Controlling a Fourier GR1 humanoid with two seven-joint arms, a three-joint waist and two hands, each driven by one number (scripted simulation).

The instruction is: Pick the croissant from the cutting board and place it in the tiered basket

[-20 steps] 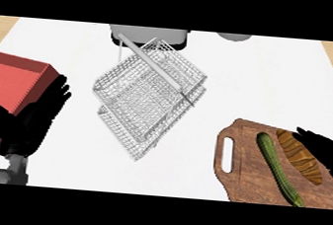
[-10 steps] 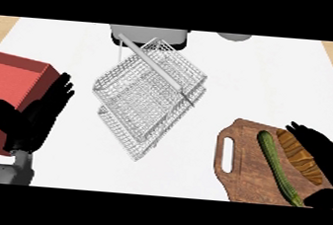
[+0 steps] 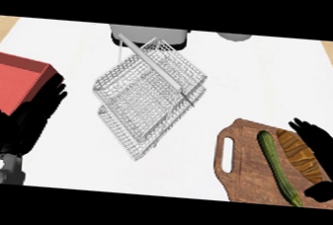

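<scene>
Croissant (image 3: pixel 300 155) on cutting board (image 3: pixel 243 180), right side, beside green cucumber (image 3: pixel 277 165) lying lengthwise. Right hand (image 3: pixel 330 156) over croissant, fingers draped along its far side, thumb low near board's front edge; not closed round it. Board at bench (image 3: pixel 274 83) front right corner. Wire tiered basket (image 3: pixel 150 97) mid-bench. Left hand (image 3: pixel 24 120) resting open, fingers up, front left, over red tray (image 3: pixel 9 80).

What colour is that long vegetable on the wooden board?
Green; the cucumber shows clearly in the head view.
</scene>
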